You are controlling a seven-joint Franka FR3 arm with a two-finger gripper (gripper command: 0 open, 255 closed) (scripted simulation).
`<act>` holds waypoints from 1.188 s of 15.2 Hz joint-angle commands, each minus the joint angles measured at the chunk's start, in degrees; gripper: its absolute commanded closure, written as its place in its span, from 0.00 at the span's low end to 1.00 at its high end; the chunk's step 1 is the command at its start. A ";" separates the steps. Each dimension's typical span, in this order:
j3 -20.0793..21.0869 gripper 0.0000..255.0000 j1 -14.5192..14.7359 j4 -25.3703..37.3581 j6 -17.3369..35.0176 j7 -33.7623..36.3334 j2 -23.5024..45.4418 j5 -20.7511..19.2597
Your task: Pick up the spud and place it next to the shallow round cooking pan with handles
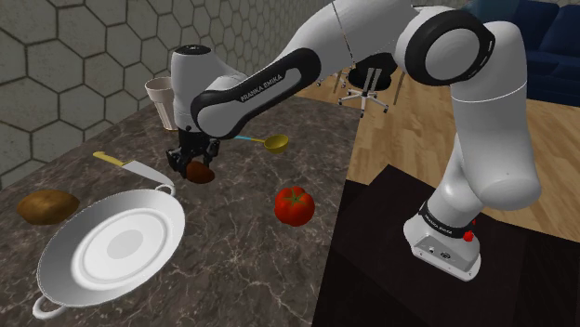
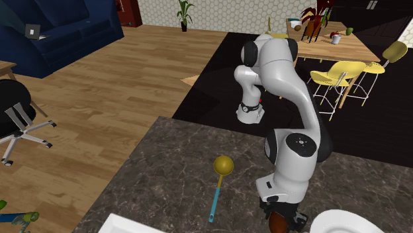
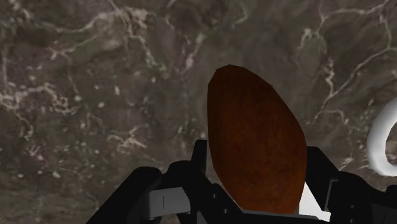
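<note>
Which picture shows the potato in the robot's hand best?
The wrist view: the reddish-brown potato looks big, clasped by the gripper. The shoulder view shows it small, partly hidden. The second exterior view, just a sliver.

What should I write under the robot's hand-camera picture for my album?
Black gripper clasping a reddish-brown potato over the dark marbled counter, white pan rim nearby.

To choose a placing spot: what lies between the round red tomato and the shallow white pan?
Shoulder view: only bare dark marbled countertop between red tomato and white pan.
</note>
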 commanded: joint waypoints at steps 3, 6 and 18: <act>0.00 0.00 0.00 0.01 0.00 0.00 0.00 0.00; 0.00 0.00 0.00 0.01 0.00 0.00 0.00 0.00; 0.44 0.00 -0.66 -0.12 -4.61 -0.46 -4.77 0.80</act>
